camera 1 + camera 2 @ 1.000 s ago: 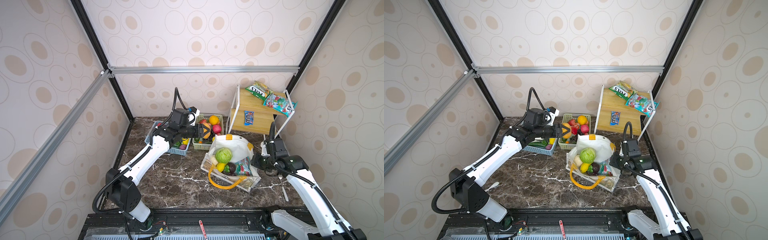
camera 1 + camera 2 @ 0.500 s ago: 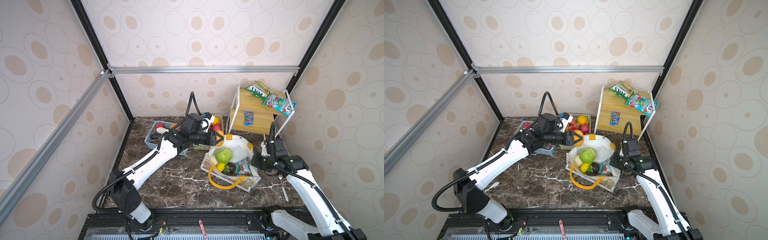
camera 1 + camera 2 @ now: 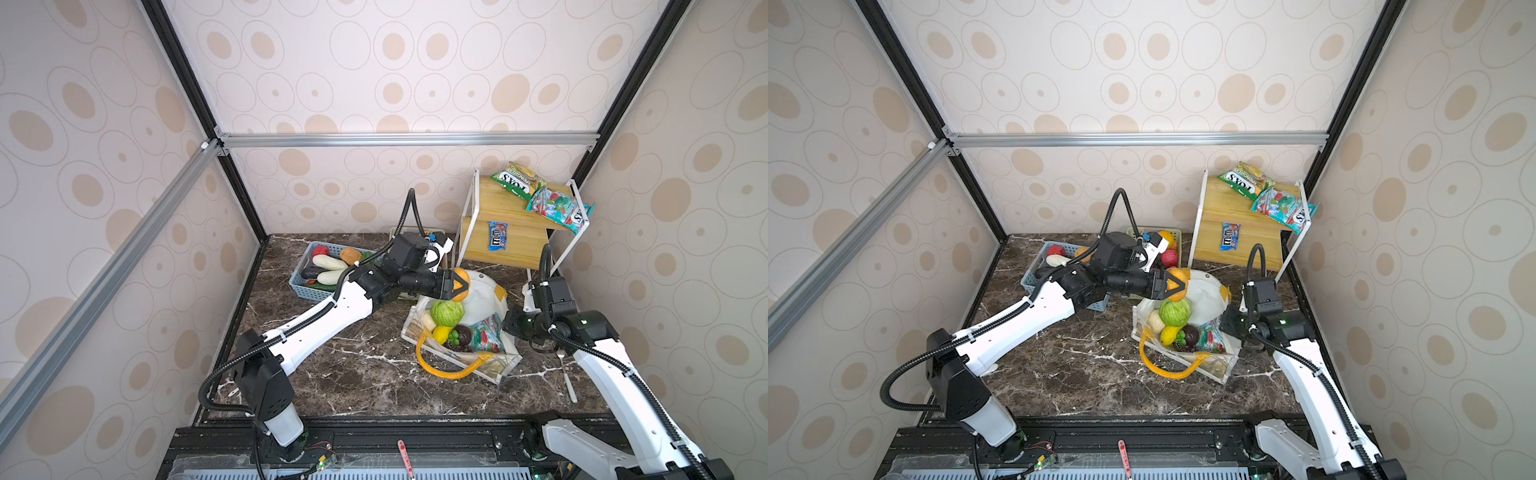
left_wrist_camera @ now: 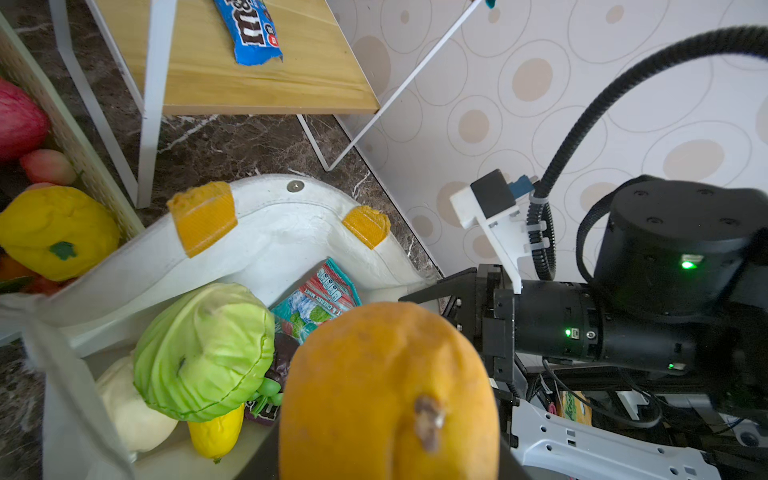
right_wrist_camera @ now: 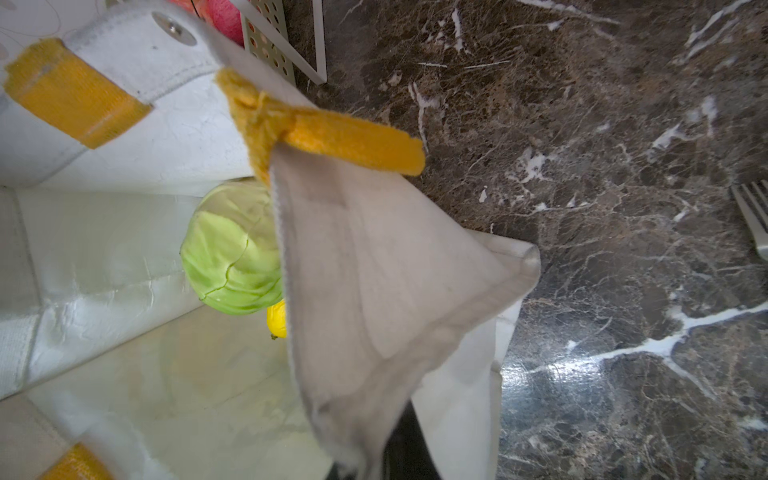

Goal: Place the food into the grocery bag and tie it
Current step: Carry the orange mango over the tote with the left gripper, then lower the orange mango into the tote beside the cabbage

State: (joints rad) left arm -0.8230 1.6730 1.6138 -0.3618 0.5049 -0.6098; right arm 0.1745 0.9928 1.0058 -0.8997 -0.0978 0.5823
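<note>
The left tool [image 3: 457,286] is clamped on an orange fruit [image 4: 386,390] above the grocery bag [image 3: 484,291]. The right tool [image 3: 510,325] pinches the bag's wall, near the right edge of the counter [image 3: 353,374].

In both top views the left arm hides much of the green basket [image 3: 1178,243] at the far side. The right gripper [image 3: 514,325] has its fingertips out of sight behind the right wall of the grocery bag [image 3: 484,291]; in the right wrist view the cloth covers them too. The orange fruit [image 4: 388,390] is cut by the left wrist picture's edge and hides the fingers of the left gripper [image 3: 455,287]. The fork [image 5: 754,216] is cut off by the right wrist picture's edge. The dark purple packet [image 4: 286,347] lies mostly under the round purple vegetable.
</note>
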